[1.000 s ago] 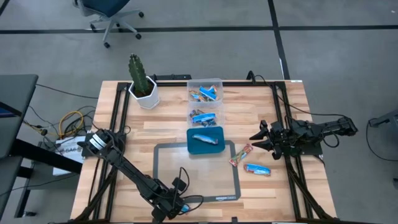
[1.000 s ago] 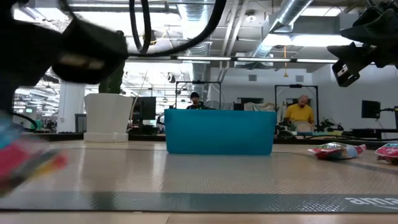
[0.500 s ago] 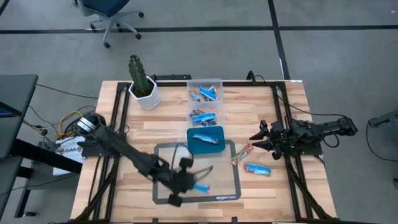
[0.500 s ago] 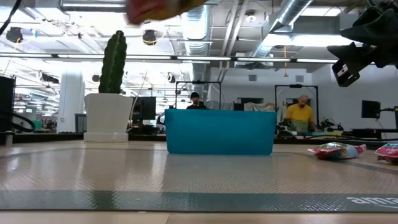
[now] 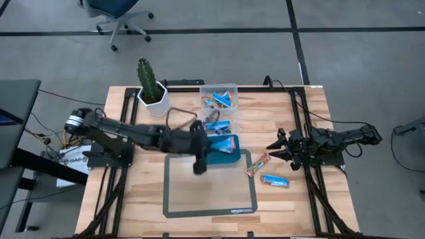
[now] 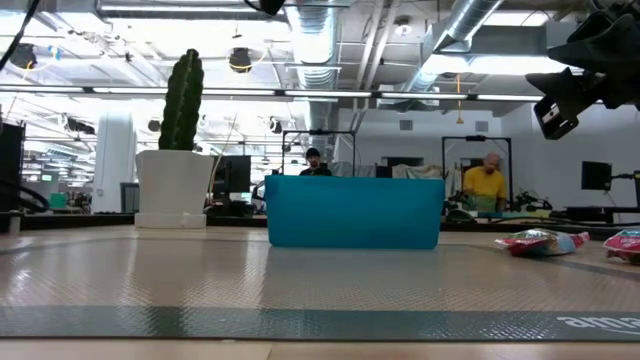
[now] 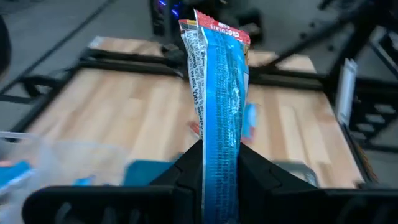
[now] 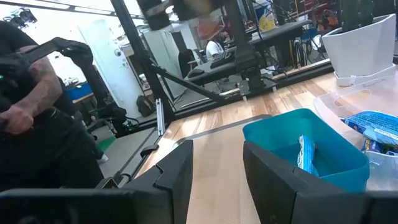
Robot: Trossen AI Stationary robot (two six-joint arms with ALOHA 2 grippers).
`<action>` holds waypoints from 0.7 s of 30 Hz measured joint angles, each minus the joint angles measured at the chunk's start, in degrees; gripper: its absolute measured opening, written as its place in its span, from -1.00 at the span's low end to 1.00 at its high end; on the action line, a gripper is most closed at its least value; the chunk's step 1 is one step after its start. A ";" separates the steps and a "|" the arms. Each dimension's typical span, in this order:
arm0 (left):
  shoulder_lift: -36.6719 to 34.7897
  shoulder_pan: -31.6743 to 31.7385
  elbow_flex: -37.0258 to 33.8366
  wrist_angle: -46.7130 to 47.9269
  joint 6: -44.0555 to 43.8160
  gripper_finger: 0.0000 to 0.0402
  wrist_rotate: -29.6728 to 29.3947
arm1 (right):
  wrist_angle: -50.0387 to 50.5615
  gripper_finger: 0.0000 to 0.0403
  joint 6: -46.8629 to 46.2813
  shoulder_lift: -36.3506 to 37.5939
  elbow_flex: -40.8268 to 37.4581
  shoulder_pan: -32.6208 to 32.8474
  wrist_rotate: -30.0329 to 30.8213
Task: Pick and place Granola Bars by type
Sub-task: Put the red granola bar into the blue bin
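Observation:
My left gripper (image 5: 212, 143) hangs over the near left part of the teal tray (image 5: 229, 158), shut on a blue-wrapped granola bar (image 7: 217, 87). The tray holds another blue bar (image 8: 305, 152). A red-orange bar (image 5: 257, 164) and a blue bar (image 5: 274, 180) lie flat on the wood to the right of the tray. My right gripper (image 5: 275, 147) waits open at the table's right side, level, with nothing between its fingers. My left gripper pinches one end of the blue bar (image 7: 219, 155) between its two fingers, across the flat faces. The bar juts out beyond the fingertips along their line, its red-and-white crimped end (image 7: 214, 25) farthest out. It is lifted clear of tray and table.
Two clear bins (image 5: 219, 99) (image 5: 219, 123) with blue bars stand behind the tray. A cactus in a white pot (image 5: 151, 89) is at the far left. A grey mat (image 5: 209, 189) lies in front of the tray. People show in the room beyond.
My left gripper has risen from the mat near the table's front edge and swung toward the far edge, to the teal tray, rolling as it went. It has stayed shut on the blue bar, which is now lifted clear of the mat.

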State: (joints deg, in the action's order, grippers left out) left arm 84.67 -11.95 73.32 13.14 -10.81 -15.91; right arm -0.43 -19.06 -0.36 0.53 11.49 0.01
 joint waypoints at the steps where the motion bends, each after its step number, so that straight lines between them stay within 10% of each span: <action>1: -0.59 1.13 0.02 0.03 0.01 -0.72 0.00 | 0.00 -0.33 -0.01 0.02 0.00 0.01 0.00; 21: 8.64 11.78 0.00 5.05 -0.42 -0.72 3.62 | 0.00 -0.33 -0.01 0.02 0.01 0.00 0.00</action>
State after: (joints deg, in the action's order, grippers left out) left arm 93.31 -0.16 73.32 18.20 -11.23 -12.29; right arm -0.43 -19.07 -0.34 0.53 11.49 0.01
